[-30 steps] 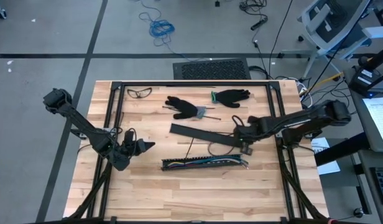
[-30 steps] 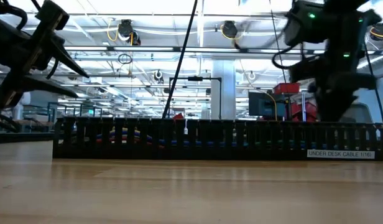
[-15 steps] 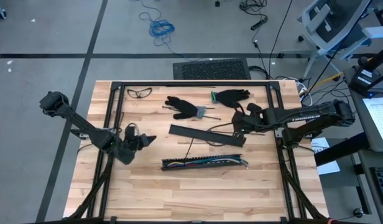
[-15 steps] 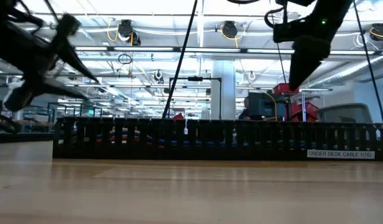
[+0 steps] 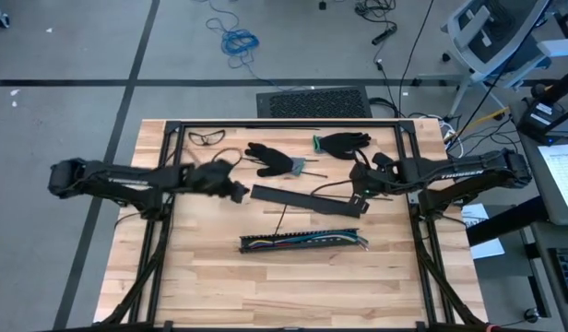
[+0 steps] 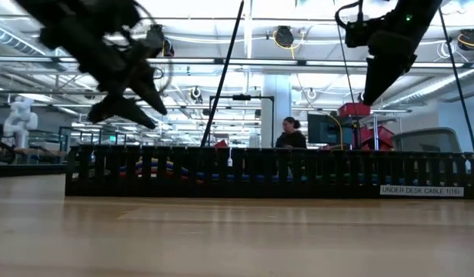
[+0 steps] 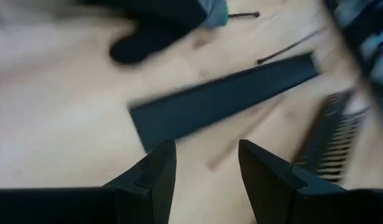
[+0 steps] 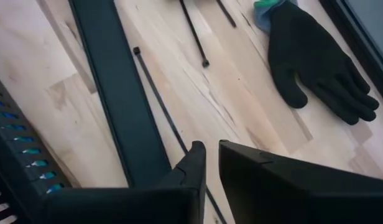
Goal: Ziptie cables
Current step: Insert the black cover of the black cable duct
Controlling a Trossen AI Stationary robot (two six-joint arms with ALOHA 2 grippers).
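- Left gripper (image 5: 236, 187) has swung in from the near-left part of the table and now hangs over the left end of the flat black cover strip (image 5: 307, 201). Its fingers stand partly apart with bare wood showing between them in its wrist view, so it holds nothing.
- To my eye that swing means the left arm is coming in to help at the strip or to fetch a zip tie; one tie is already round the cables and tray.
- Cables (image 5: 298, 240) lie where they were, a many-coloured bundle resting inside the slotted black tray (image 5: 302, 243), nearer the front edge than the cover strip and apart from both grippers.
- Right gripper (image 5: 360, 189) has lifted and now sits over the right end of the cover strip. Its fingers show only a narrow slit between them and nothing is in it.
- A black zip tie (image 8: 170, 127) lies on the wood beside the cover strip in the right wrist view, untouched; picking one up looks like the likely next job.
- Hard to read: the left arm is smeared with motion from above and from table height, so its exact height over the wood is unclear.
- From table level the tray wall hides nearly all of the bundle; only slivers of colour show through the slots.
- A person shows far off in the room behind, well away from the table.
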